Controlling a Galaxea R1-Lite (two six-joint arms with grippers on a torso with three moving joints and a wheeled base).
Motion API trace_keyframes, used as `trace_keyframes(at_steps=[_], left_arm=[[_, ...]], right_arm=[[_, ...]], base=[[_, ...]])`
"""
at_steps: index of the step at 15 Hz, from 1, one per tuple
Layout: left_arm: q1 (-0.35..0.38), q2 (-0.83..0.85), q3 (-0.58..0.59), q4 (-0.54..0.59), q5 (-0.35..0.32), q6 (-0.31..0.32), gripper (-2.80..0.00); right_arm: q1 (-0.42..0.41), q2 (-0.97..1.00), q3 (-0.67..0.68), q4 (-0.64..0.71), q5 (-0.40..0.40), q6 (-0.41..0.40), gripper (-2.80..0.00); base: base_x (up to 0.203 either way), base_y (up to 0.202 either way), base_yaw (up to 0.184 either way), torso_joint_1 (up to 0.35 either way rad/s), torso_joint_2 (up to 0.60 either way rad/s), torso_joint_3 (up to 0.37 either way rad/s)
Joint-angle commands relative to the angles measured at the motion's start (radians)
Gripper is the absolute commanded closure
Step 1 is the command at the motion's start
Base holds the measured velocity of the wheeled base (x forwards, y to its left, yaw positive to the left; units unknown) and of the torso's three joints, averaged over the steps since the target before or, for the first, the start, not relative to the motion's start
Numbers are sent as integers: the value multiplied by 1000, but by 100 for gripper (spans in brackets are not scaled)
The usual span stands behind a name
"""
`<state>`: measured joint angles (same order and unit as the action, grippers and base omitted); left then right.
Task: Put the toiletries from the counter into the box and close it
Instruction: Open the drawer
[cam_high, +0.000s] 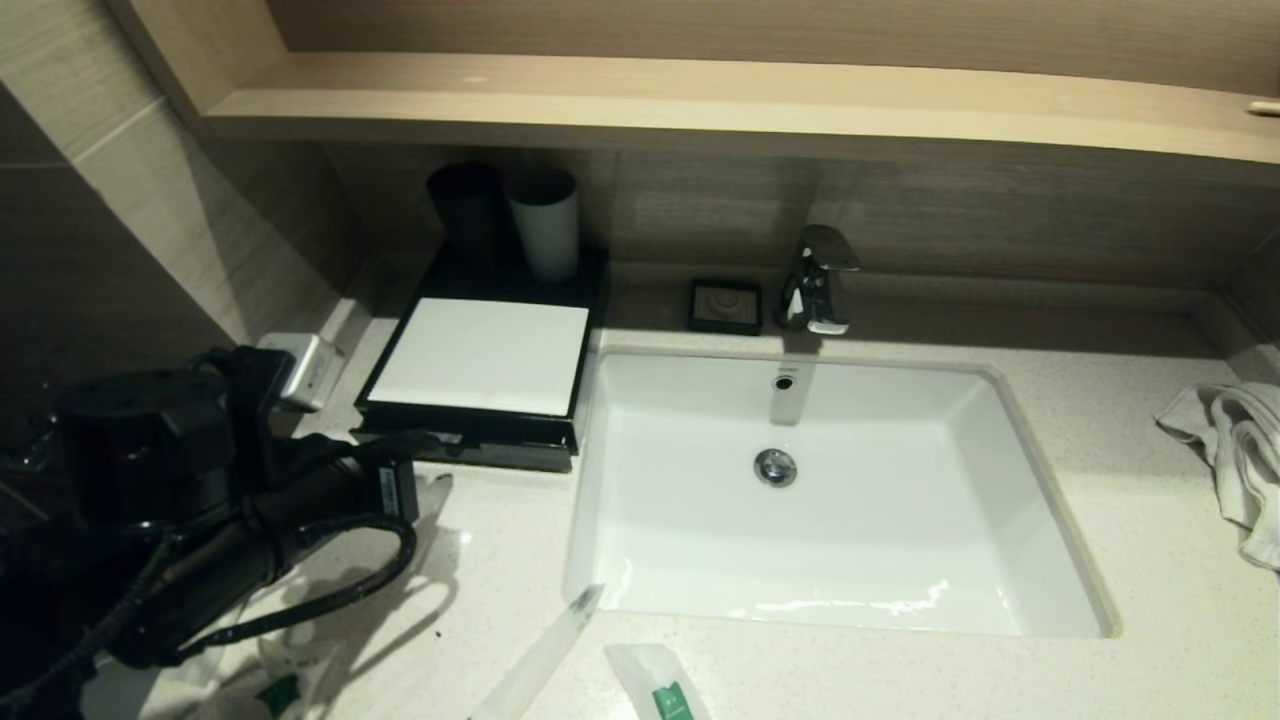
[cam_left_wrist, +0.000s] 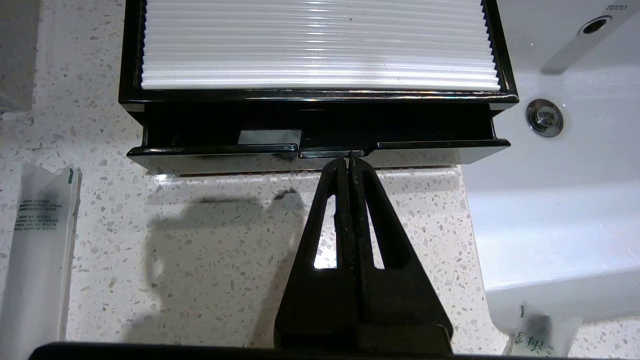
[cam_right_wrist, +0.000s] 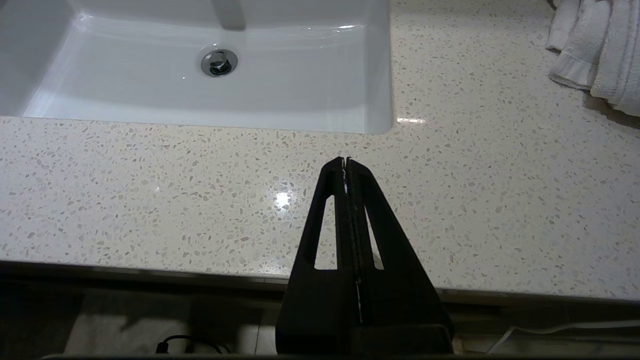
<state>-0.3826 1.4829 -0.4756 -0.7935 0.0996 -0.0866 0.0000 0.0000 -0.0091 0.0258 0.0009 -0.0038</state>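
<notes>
With sachets (cam_high: 665, 690) lying on the counter (cam_high: 1150, 500), the left pincer (cam_left_wrist: 348, 159), pressed together, touches the lip of the box (cam_left_wrist: 320, 145) drawer, seemingly opening it; next, hook and pull outward.

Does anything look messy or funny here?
Yes. The box's drawer sticks out a little, not fully closed. Wrapped toiletries lie scattered on the counter, and one long stick pokes over the sink's edge.
</notes>
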Motion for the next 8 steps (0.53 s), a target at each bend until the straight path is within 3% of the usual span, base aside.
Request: trace_keyframes(at_steps=[1,8], left_arm=[[1,1,12,0,2,-1,0],[1,23,12,34,8,-3,0]], right_arm=[[0,0,0,0,1,-1,0],[0,0,0,0,0,-1,0]], base=[[0,0,0,0,0,0],[0,0,0,0,0,0]])
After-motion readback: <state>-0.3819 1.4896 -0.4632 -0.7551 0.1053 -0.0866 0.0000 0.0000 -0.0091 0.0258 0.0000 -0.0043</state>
